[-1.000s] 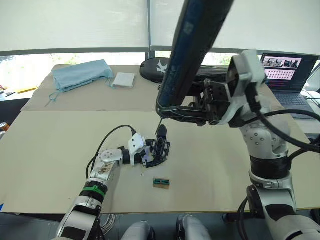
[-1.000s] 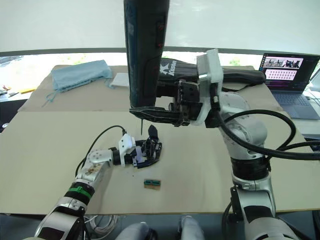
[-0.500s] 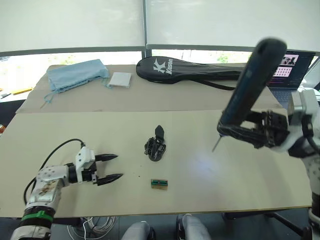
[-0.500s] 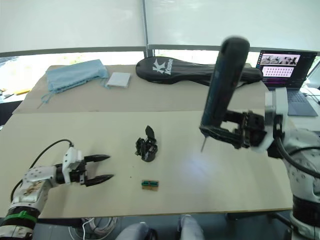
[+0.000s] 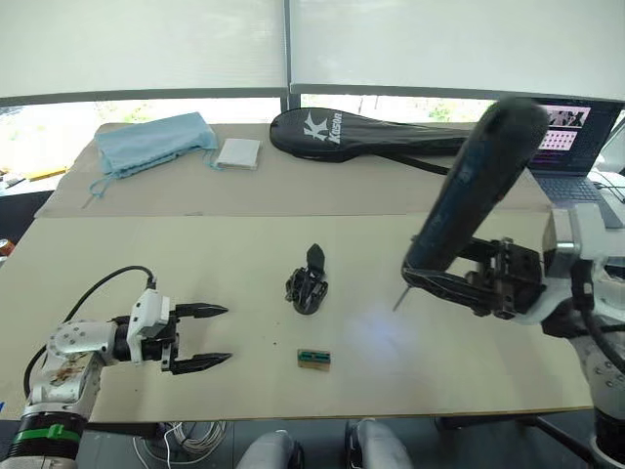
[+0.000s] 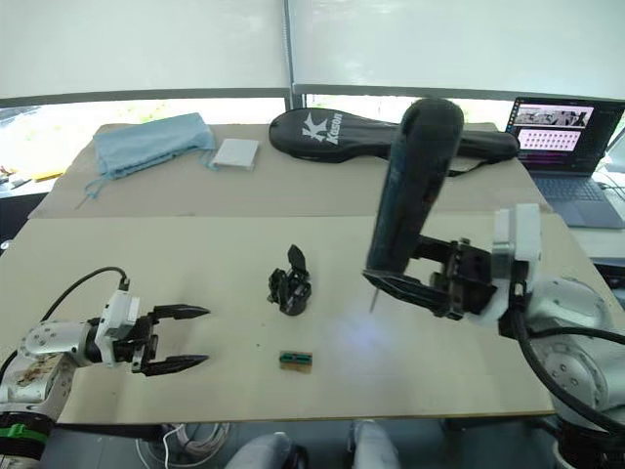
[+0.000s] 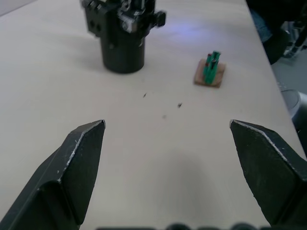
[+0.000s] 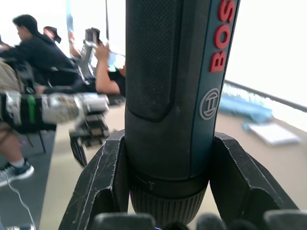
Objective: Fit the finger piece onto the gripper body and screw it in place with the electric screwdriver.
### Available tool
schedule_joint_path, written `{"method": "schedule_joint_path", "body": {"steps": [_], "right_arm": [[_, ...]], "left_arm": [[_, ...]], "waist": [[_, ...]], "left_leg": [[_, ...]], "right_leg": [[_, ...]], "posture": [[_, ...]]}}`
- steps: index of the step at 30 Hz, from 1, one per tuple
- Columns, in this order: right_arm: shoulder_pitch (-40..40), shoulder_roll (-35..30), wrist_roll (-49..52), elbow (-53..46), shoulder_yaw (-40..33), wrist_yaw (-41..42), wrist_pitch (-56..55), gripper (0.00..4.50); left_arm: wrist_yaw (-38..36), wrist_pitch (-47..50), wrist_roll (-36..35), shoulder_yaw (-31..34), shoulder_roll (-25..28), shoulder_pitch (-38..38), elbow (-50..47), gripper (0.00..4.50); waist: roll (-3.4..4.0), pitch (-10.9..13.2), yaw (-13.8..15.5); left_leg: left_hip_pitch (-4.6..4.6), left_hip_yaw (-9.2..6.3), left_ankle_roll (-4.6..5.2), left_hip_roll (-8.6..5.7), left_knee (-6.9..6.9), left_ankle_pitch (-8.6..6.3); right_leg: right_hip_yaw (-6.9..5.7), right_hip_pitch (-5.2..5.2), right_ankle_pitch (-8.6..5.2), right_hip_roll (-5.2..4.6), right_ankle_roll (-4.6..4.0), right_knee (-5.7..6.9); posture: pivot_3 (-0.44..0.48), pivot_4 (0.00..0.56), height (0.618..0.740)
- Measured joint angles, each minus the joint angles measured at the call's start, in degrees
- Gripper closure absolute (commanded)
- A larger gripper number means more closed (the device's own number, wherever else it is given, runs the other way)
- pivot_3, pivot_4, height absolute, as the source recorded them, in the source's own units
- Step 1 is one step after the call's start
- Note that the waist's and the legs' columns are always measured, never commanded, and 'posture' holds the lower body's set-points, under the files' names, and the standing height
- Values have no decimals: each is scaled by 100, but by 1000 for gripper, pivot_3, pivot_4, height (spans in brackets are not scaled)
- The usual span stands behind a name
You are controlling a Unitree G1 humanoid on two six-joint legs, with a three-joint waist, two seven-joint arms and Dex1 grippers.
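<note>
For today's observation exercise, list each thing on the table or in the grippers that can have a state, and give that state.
left gripper: open, empty, low over the table
right gripper: shut on the electric screwdriver
electric screwdriver: tilted, bit down, tip light on
gripper body: upright, one finger up, untouched
racket bag: closed, lying flat
laptop: open, screen lit
blue cloth: crumpled

A racket bag, blue cloth and laptop sit behind.

Left pincer gapes wide; right pincer is clamped.
</note>
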Motion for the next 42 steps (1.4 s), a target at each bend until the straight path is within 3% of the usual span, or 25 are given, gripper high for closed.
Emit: {"method": "schedule_joint_path", "body": {"steps": [5, 11, 19, 42], "right_arm": [[-286, 558, -88, -197, 970, -95, -60, 2593], [-124, 936, -1119, 289, 2038, 688, -931, 2593], [-135, 1240, -1646, 741, 2489, 1088, -1475, 2593], [-255, 1248, -1931, 1320, 2550, 1382, -1714, 2593]], "left_arm": [[244, 131, 301, -678, -304, -46, -594, 112], [938, 167, 931, -1466, -877, -82, -858, 112], [1530, 50, 1425, -1784, -1097, -5, -861, 112], [1896, -452, 1613, -1973, -1355, 85, -745, 112]], "waist": [[-2, 1, 15], [-12, 6, 5], [-12, 6, 1], [-5, 2, 25]], "left_leg": [[0, 0, 1, -7, 4, 2], [-4, -1, 7, -15, 37, 1], [-1, -1, 1, -10, 37, 4], [8, -1, 1, -15, 43, 4]], "right_leg": [[-7, 6, 0, 1, 1, -1], [-4, 13, 4, 6, 12, 1], [-4, 11, 4, 14, 10, 4], [-7, 24, 5, 5, 12, 6]], "posture": [[0, 150, 740], [0, 150, 740], [0, 150, 740], [0, 150, 740]]}}
